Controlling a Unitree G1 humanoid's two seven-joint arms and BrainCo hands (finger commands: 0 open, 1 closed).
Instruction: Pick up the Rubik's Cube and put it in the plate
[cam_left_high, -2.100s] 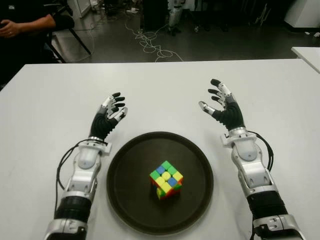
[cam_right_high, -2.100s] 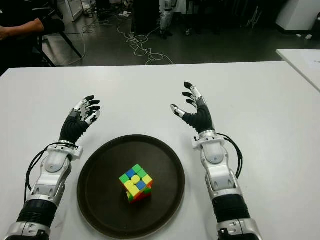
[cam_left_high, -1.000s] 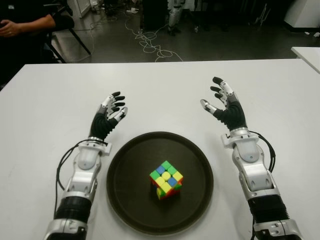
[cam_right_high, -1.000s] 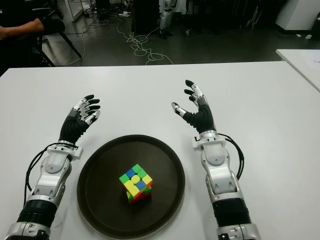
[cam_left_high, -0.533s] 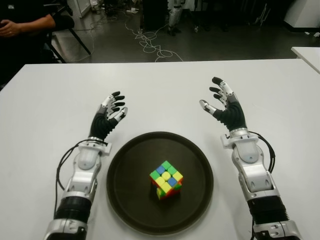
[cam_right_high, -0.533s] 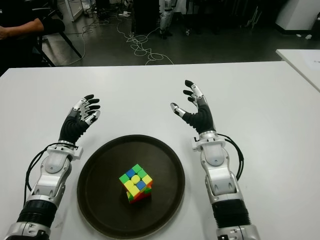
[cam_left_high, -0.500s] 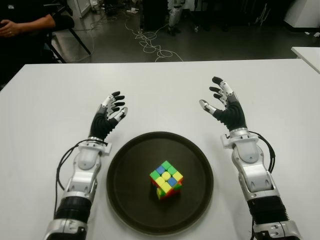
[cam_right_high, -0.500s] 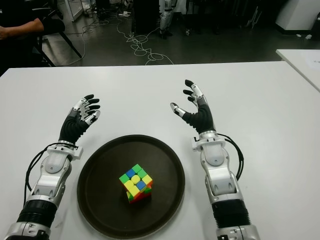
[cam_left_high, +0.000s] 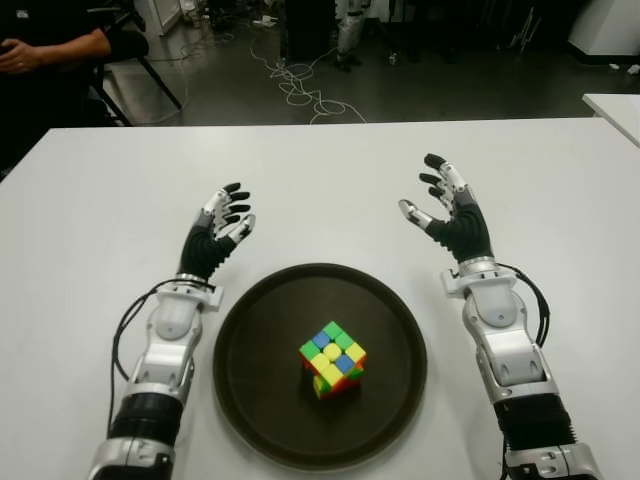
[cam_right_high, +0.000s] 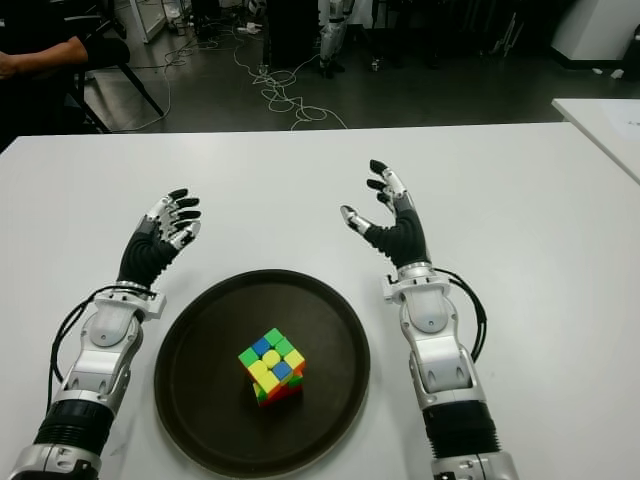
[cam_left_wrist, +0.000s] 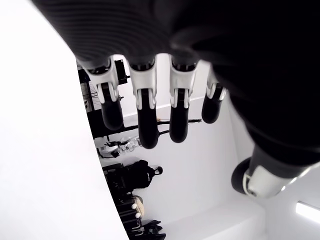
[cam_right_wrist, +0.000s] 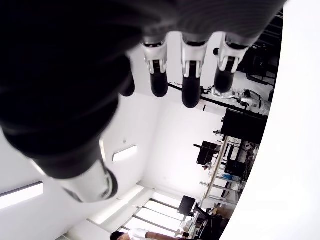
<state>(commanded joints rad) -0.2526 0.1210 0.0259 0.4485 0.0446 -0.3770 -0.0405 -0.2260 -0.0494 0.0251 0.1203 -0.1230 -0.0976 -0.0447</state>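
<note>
The Rubik's Cube (cam_left_high: 333, 359), with green, yellow and blue tiles on top, sits near the middle of the round dark plate (cam_left_high: 260, 400) on the white table. My left hand (cam_left_high: 222, 222) is held left of the plate's far rim, fingers spread and empty. My right hand (cam_left_high: 445, 203) is raised to the right of the plate's far rim, palm turned inward, fingers spread and empty. Both wrist views show only extended fingers (cam_left_wrist: 145, 117) (cam_right_wrist: 190, 82) with nothing between them.
The white table (cam_left_high: 330, 180) stretches beyond both hands. A person's arm (cam_left_high: 60, 45) shows at the far left behind the table. Cables (cam_left_high: 300, 85) lie on the floor beyond the far edge. Another white table corner (cam_left_high: 615, 105) is at the right.
My right hand has drifted slightly over the last two seconds. The cube, the plate and my left hand have stayed in place.
</note>
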